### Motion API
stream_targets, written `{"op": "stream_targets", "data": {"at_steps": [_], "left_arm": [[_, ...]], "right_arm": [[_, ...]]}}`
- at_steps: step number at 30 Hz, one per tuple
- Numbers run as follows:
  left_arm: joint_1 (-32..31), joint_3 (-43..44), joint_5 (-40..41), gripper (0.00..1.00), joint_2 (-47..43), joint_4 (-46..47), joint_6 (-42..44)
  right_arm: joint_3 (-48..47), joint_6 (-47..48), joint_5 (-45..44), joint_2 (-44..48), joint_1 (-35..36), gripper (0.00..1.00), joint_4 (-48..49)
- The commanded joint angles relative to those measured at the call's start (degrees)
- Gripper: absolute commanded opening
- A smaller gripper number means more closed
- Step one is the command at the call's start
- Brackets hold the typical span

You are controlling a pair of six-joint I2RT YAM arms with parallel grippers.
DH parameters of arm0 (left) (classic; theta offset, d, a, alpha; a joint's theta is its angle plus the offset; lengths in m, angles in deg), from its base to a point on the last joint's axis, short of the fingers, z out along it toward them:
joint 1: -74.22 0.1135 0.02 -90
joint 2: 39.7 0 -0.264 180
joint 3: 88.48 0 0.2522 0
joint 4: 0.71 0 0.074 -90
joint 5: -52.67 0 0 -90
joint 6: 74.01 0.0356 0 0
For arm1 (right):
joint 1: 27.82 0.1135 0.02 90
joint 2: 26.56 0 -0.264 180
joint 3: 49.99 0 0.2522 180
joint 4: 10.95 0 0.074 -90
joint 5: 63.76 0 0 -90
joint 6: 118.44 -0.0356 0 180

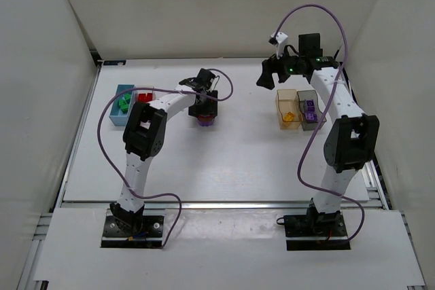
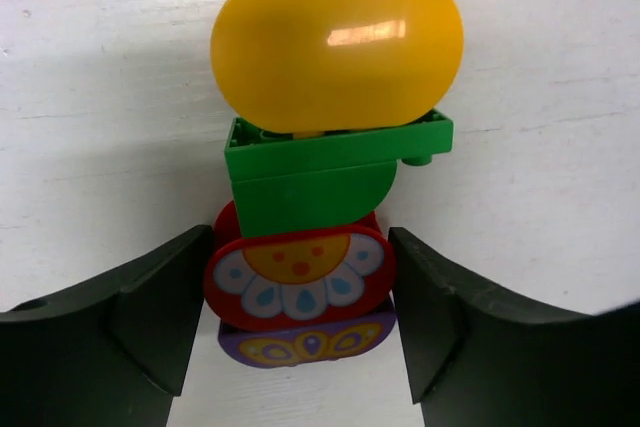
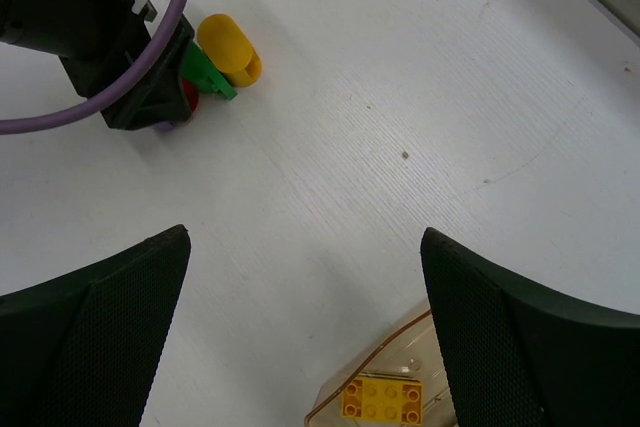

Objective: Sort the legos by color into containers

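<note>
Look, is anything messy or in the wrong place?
Yes. One mixed stack, yellow, green, red and purple bricks stuck together, lies on the table at the left gripper, not sorted yet.

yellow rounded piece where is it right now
Left wrist view, upper centre: the yellow rounded piece joins the green brick, just beyond the left claw.

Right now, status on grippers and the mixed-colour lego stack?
Left gripper flanking yellow-green-red-purple plastic lego stack, contact unclear. Right gripper open, empty. Nothing in the way.
</note>
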Motion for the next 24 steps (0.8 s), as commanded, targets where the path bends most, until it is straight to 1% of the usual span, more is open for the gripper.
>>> {"op": "stream_targets", "data": {"at_steps": [1, 2, 4, 5, 7, 8, 10, 11, 13, 15, 16, 17, 18, 20, 24], "left_arm": [[-0.4, 0.1, -0.4, 0.73, -0.4, 0.3, 1.4], [-0.3, -0.3, -2.1, 0.6, -0.7, 0.3, 2.0], [0.4, -2.5, -4.2, 0.49, -2.3, 1.7, 3.4], [0.5, -3.2, -6.0, 0.41, -3.0, 1.9, 4.8], [1.0, -4.9, -7.8, 0.33, -4.8, 2.2, 6.3], [1.2, -5.4, -8.5, 0.27, -5.4, 2.2, 8.4], [1.6, -7.7, -11.5, 0.18, -7.8, 1.9, 11.1], [1.6, -8.7, -11.8, 0.13, -8.5, 1.5, 14.1], [1.9, -10.3, -14.1, 0.1, -11.7, 1.7, 17.0], [2.2, -13.5, -14.7, 0.1, -14.5, 2.8, 21.0], [2.5, -14.9, -15.3, 0.1, -17.3, 4.5, 22.3], [2.6, -17.7, -15.3, 0.1, -18.9, 5.7, 23.0], [2.6, -19.1, -15.3, 0.1, -21.6, 6.6, 26.1], [2.6, -22.4, -14.7, 0.1, -24.2, 8.4, 27.9], [2.0, -26.9, -13.6, 0.1, -30.8, 11.7, 32.5]], "right_arm": [[-2.1, 0.1, 1.4, -0.9, -0.7, 0.99, -0.8], [-2.1, 0.3, 1.4, -1.0, -0.7, 0.99, -0.9], [-1.9, 0.4, 1.5, -1.3, -0.7, 0.99, -1.1], [-1.9, 0.4, 1.8, -1.6, -0.7, 0.99, -1.1], [-2.0, -0.3, 2.0, -2.1, -0.7, 0.99, -0.9], [-2.0, -0.8, 2.6, -2.3, -0.7, 0.99, -0.6], [-2.2, -2.0, 3.7, -3.0, -0.5, 0.99, -0.5], [-2.5, -2.5, 5.3, -3.2, -0.7, 0.99, -0.4], [-2.6, -5.2, 7.1, -4.1, -0.5, 0.99, -0.3], [-2.7, -7.3, 10.1, -4.6, -0.5, 0.99, 0.3], [-2.8, -9.6, 11.0, -5.3, -0.3, 0.99, 0.8], [-3.1, -10.5, 12.1, -5.8, -0.2, 0.99, 0.9], [-3.5, -11.5, 14.5, -6.0, 0.1, 0.99, 1.4], [-3.6, -14.9, 16.0, -6.7, 0.4, 0.99, 2.3], [-4.6, -20.7, 22.1, -8.2, 0.9, 0.99, 5.1]]}}
